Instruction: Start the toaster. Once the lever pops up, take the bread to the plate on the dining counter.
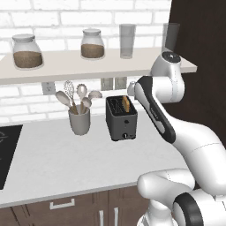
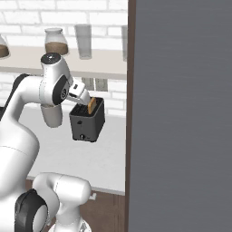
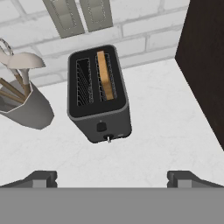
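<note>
The small boxy dark grey toaster (image 3: pixel 99 94) stands on the light grey bench (image 3: pixel 166 131) beside a grey utensil pot (image 3: pixel 27 107). The tan, golden-crusted bread slice (image 3: pixel 105 75) sits upright in its right slot. The hand (image 3: pixel 112 178) hovers above, fingers spread wide, holding nothing.

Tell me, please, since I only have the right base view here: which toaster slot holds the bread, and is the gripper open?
Observer: In the hand view, the bread stands in the right-hand slot of the toaster; the left slot is bare wire.
Operator: Thank you. And the gripper?
Observer: The gripper is open, its two tips spread wide above the counter, touching nothing.
Operator: Is anything close beside the toaster?
Observer: In the left base view, a grey utensil holder with spoons and a whisk stands to its left, apart from it.
</note>
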Tool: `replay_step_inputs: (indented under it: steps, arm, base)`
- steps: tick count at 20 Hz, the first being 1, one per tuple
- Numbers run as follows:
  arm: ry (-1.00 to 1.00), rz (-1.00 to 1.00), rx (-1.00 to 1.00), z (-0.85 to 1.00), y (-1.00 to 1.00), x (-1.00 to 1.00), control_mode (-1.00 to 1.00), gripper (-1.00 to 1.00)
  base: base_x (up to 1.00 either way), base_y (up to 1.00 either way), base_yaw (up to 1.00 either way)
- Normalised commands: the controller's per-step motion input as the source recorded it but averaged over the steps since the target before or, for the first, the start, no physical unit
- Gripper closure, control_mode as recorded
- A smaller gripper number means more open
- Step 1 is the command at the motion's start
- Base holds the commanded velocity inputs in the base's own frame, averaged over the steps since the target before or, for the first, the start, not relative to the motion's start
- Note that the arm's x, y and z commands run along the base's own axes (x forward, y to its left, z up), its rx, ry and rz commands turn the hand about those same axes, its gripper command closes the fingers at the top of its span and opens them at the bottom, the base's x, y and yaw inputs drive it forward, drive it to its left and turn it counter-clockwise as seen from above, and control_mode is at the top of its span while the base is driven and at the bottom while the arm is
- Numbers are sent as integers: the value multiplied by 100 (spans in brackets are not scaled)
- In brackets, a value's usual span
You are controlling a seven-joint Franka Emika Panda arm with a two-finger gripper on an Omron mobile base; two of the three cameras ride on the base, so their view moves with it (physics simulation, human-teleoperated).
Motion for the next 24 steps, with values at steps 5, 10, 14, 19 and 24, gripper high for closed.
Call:
replay_step_inputs:
  steps: [5, 10, 14, 19, 24]
  arm:
    - [0, 0, 0, 0, 0, 0, -100, -100]
    - [0, 0, 0, 0, 0, 0, -100, -100]
    - [0, 0, 0, 0, 0, 0, -100, -100]
    - [0, 0, 0, 0, 0, 0, -100, -100]
    - [0, 0, 0, 0, 0, -17, -100, -100]
  base:
    - [0, 0, 0]
    - [0, 0, 0]
    - [0, 0, 0]
    - [0, 0, 0]
    - [0, 0, 0]
